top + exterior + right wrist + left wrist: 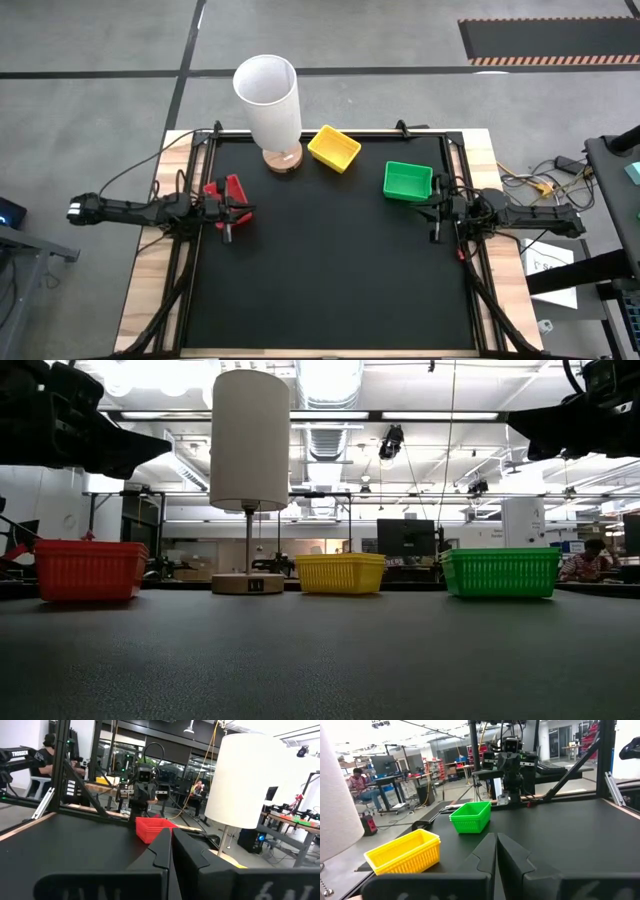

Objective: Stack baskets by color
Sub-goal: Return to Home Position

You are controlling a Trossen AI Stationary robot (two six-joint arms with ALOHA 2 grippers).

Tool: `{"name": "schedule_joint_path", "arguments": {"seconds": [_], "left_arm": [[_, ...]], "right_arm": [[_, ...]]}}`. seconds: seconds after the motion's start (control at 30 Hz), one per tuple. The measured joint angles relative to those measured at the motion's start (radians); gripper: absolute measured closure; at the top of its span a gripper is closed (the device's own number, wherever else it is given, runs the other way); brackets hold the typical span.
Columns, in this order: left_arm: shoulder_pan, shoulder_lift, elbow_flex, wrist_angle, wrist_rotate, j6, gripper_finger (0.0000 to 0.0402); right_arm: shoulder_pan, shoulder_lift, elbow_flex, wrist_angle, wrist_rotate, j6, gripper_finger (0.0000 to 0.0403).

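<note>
On the desk (330, 280), far half, one pile per colour: red baskets (234, 186) at the left edge, partly under the left arm; yellow baskets (334, 148) just beside the wooden base (284, 161) of the white cylinder (268, 95); green baskets (408, 181) near the right arm. Layers in each pile can't be counted. Likely handling: thin perforated plastic, so light, with slightly flexy walls, not fragile. They nest, so the top one may drag the one under it. Best hold is probably a pinch on one rim wall, one finger inside and one outside, with a gentle squeeze. Left claw (496, 840) is clenched, fingers pressed together on nothing, hanging clear of the desk beside the red pile. Right claw (169, 834) is the same, clenched and empty, close to the green pile but not touching it. Sorting looks done.
</note>
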Motion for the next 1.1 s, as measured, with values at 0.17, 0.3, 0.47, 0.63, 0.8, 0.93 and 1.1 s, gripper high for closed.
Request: {"name": "schedule_joint_path", "arguments": {"seconds": [0.17,0.3,0.47,0.63,0.8,0.93,1.1], "left_arm": [[0.000,0.010,0.000,0.001,0.000,0.000,0.0402],[0.000,0.012,0.000,0.000,0.000,0.000,0.0402],[0.000,0.015,0.000,0.001,0.000,0.000,0.0402],[0.000,0.017,-0.001,0.000,0.000,0.000,0.0402],[0.000,0.017,-0.001,0.001,0.000,0.000,0.0402],[0.000,0.017,-0.001,0.001,0.000,0.000,0.0402],[0.000,0.016,-0.001,0.001,0.000,0.000,0.0402]], "right_arm": [[0.000,0.000,0.000,0.000,0.000,0.000,0.0394],[0.000,0.000,0.000,0.000,0.000,0.001,0.0394],[0.000,0.000,0.000,0.000,0.000,0.000,0.0394],[0.000,0.000,0.000,0.000,0.000,0.000,0.0394],[0.000,0.000,0.000,0.000,0.000,0.000,0.0394],[0.000,0.000,0.000,0.000,0.000,0.001,0.0394],[0.000,0.000,0.000,0.000,0.000,0.000,0.0394]]}}
